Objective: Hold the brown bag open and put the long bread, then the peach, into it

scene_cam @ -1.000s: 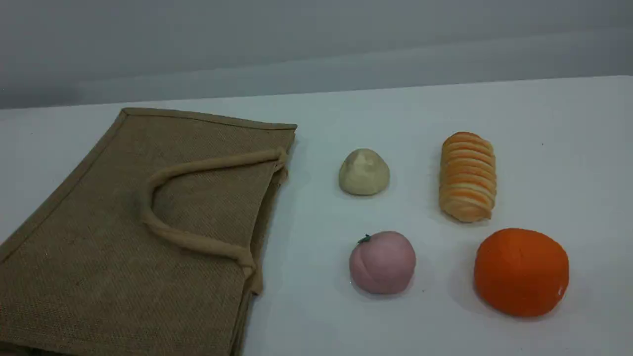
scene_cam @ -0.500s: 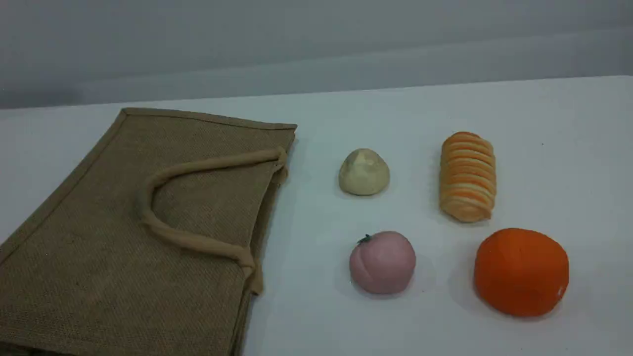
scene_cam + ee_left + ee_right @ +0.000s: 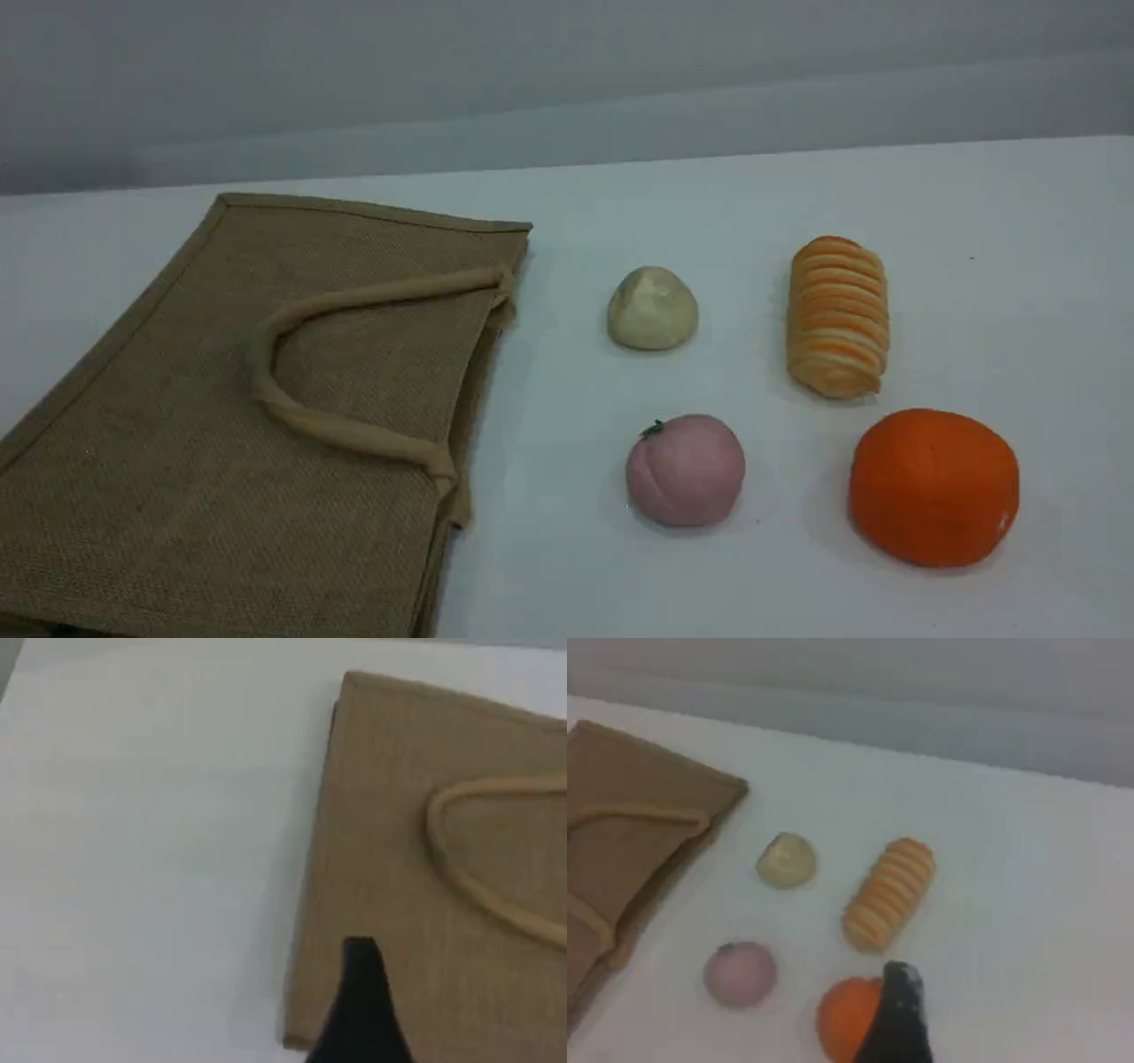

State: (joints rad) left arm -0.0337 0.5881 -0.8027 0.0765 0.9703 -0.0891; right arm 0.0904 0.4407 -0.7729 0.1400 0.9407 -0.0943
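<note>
The brown bag (image 3: 177, 425) lies flat on the left of the white table, its beige handle (image 3: 354, 434) on top and its mouth turned toward the food. To the right, the long bread (image 3: 837, 316) lies at the back and the peach (image 3: 685, 470) sits nearer the front. No arm shows in the scene view. In the left wrist view a dark fingertip (image 3: 361, 983) hangs over the bag's (image 3: 399, 815) corner. In the right wrist view a dark fingertip (image 3: 899, 1010) hangs above the orange fruit, with the bread (image 3: 889, 893) and peach (image 3: 740, 973) beyond. Neither gripper holds anything.
A pale cream bun (image 3: 652, 308) sits between the bag and the bread. A large orange fruit (image 3: 934, 486) rests at the front right, close to the bread's near end. White table (image 3: 1019, 221) stretches to the far edge, with a grey wall behind.
</note>
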